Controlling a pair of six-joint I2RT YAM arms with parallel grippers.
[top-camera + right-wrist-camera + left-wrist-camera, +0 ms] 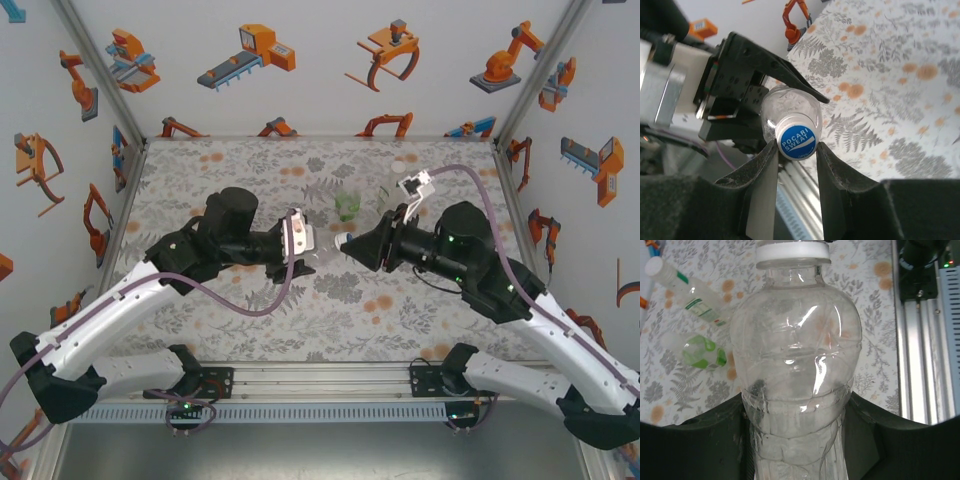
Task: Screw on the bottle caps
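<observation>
Right gripper (797, 149) pinches white cap (798, 141), blue-printed on top; left gripper (797, 415) clamps clear bottle (795, 340).

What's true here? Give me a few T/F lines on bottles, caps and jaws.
1. The left gripper holds the clear bottle by its body. True.
2. The right gripper is open, away from any cap. False: its jaws are closed on the held bottle's cap.
3. That cap's top reads Pocari Sweat. True.
4. The held bottle is green-tinted. False: it is clear. The green-tinted bottle is on the table, in neither gripper.
</observation>
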